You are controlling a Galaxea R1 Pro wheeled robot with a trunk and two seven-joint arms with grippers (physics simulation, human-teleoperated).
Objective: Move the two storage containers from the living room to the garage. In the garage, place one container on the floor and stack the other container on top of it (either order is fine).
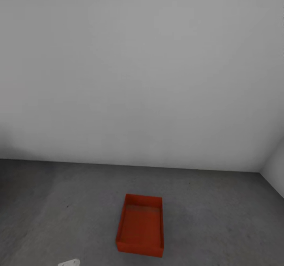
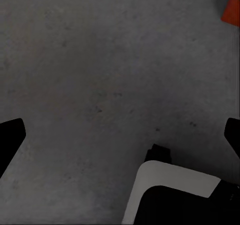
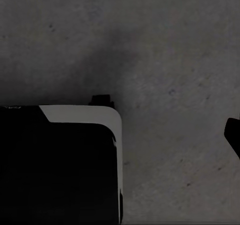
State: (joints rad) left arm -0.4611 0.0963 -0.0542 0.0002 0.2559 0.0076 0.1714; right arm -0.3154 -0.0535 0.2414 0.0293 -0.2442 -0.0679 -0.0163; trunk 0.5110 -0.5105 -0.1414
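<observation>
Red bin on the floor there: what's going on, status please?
Left gripper open, empty. Right gripper: open, empty. One storage container sits empty on the floor. Nothing stacked on it yet.

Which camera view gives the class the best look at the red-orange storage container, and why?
The head view: the whole storage container stands on the grey floor, open top and empty inside visible. The left wrist view catches just a red corner at the frame's edge. The right wrist view looks down at concrete and the robot's base.

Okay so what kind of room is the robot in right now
It looks like a garage or a bare utility room: a dark grey concrete floor, a plain grey-white wall with nothing on it, and one red-orange storage container sitting open-topped on the floor near the corner.
</observation>
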